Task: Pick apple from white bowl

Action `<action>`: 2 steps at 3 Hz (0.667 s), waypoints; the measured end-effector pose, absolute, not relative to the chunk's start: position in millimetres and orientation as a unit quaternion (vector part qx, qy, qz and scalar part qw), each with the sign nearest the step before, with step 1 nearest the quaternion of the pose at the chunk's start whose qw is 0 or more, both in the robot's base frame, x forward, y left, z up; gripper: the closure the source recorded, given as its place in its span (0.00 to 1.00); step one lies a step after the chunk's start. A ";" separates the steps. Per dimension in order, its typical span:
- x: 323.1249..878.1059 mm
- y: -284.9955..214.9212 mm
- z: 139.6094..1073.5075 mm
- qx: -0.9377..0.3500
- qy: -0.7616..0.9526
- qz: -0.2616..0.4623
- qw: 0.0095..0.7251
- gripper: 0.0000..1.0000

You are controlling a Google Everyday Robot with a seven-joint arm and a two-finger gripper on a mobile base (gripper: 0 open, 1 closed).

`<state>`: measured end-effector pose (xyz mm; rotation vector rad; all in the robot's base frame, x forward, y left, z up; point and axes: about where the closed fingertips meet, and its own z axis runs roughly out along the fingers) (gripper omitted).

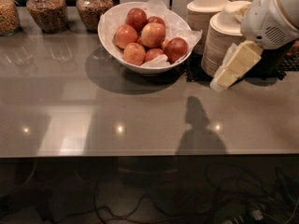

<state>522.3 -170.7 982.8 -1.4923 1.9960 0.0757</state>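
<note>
Several apples [153,34]: red and yellow ones are lying piled together inside the white bowl, none of them lifted out.
White bowl [113,54]: it is sitting on the desk in the upper middle of the frame, throwing a dark shadow to its lower left.
Paper lining [180,26]: crinkled white sheet is sticking up past the bowl's rim at the back and the right.
Gripper [223,80]: cream-coloured, it is hanging at the right of the frame, pointing down and to the left, well apart from the white bowl and holding nothing that I can see; open or closed, I cannot tell.
Arm housing [273,20]: white casing is filling the upper right corner, above the gripper.
Disposable bowls [223,41]: two cream stacks are standing just right of the white bowl, partly behind the gripper.
Jars [46,9]: three with brown contents are lining the upper left edge.
Desk [93,120]: grey glossy top is reflecting small ceiling lights.
</note>
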 end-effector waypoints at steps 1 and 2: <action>560.2 -144.3 994.4 -0.558 0.743 0.039 0.366 0.00; 598.3 -111.0 1012.2 -0.555 0.727 0.031 0.404 0.00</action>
